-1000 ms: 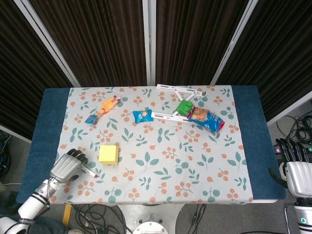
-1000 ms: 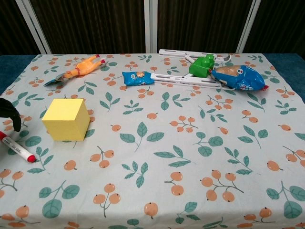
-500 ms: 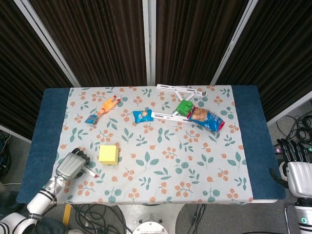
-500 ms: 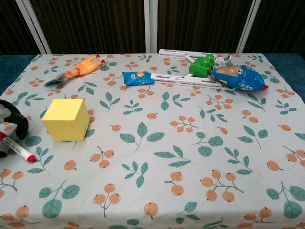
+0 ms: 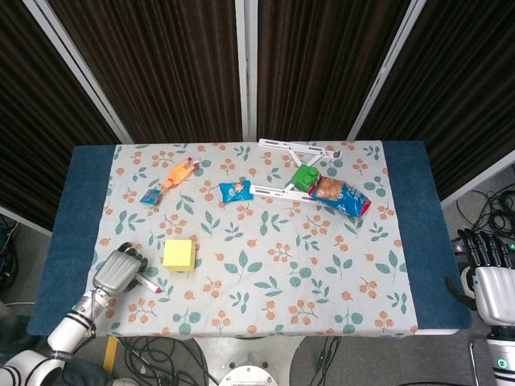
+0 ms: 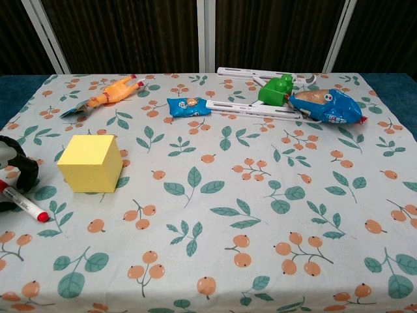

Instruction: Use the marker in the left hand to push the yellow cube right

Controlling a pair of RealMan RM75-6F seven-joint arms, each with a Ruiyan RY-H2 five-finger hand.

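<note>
Lab / robot test cell, not a home. Evidence: table [image 5: 410,241] under blue felt plus a floral cloth [image 5: 265,241], boxed in by dark pleated curtains [image 5: 177,64] hung between white frame posts [image 5: 245,68]. Loose cables [image 5: 499,205] on the grey floor at the right, more wiring under the front edge by the robot base [image 5: 245,374]. Props are a random test-object mix: rubber chicken toy [image 5: 179,174], green toy brick [image 5: 305,177], snack bags [image 5: 341,195], white folding bracket [image 5: 298,149]
</note>
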